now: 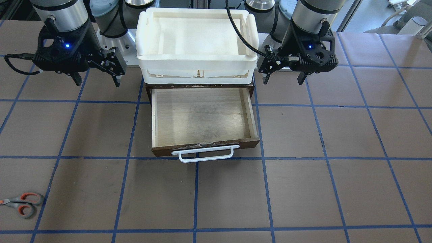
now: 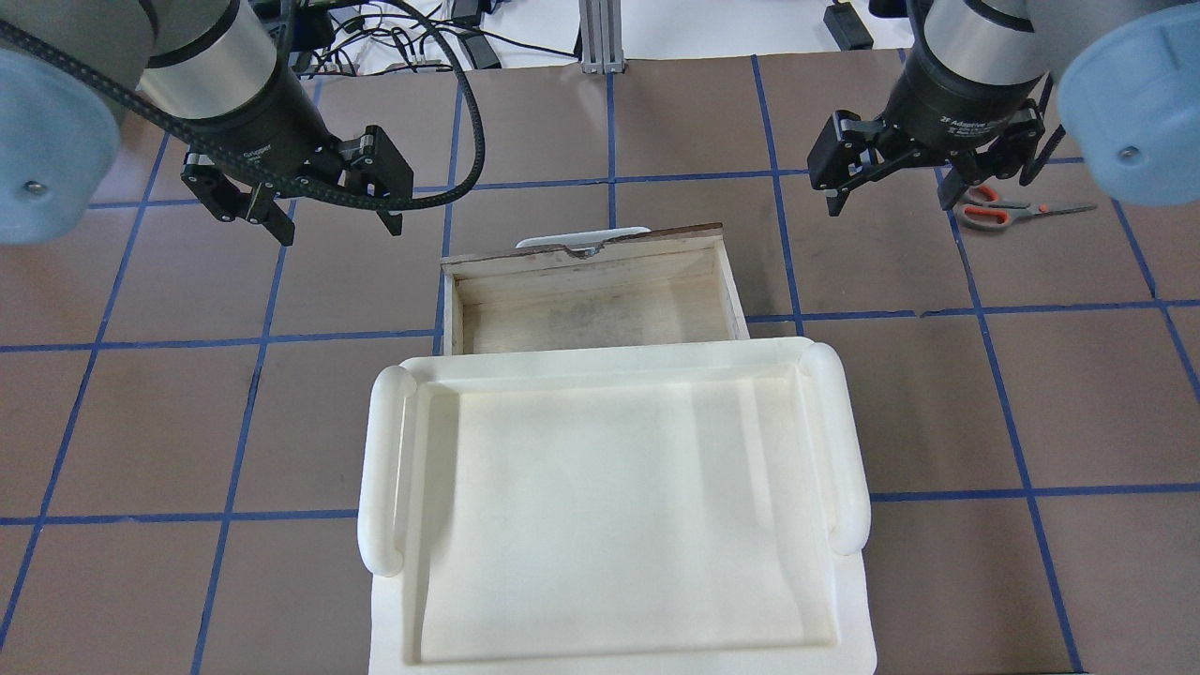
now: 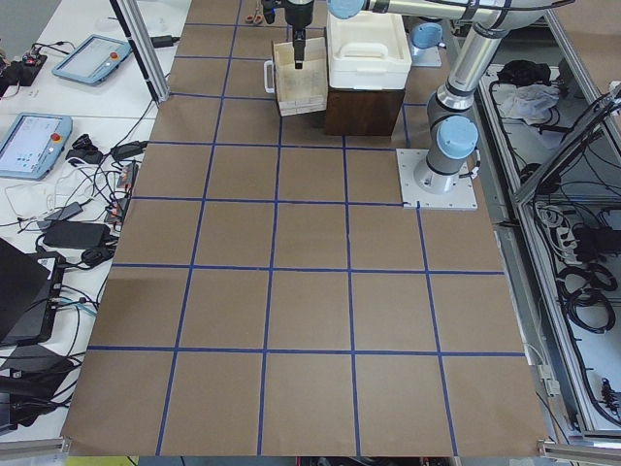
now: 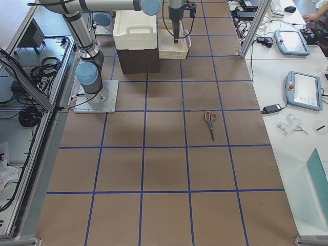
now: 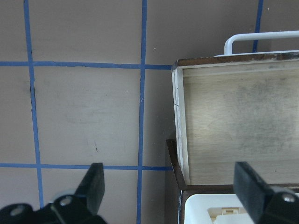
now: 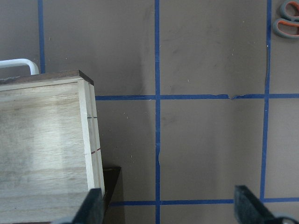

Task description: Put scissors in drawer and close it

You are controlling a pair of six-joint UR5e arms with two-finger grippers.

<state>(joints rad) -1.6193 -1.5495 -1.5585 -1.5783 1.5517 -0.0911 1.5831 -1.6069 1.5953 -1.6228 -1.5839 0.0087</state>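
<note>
The scissors have grey handles lined orange-red and lie flat on the brown table, far out on my right side. They also show in the overhead view, the right side view and the top corner of the right wrist view. The drawer is pulled open and empty, with its white bar handle facing away from me. My right gripper is open and empty, hovering between the drawer and the scissors. My left gripper is open and empty, hovering left of the drawer.
A white plastic bin sits on top of the dark brown cabinet that holds the drawer. Blue tape lines grid the table. Tablets and cables lie on side benches beyond the table edges.
</note>
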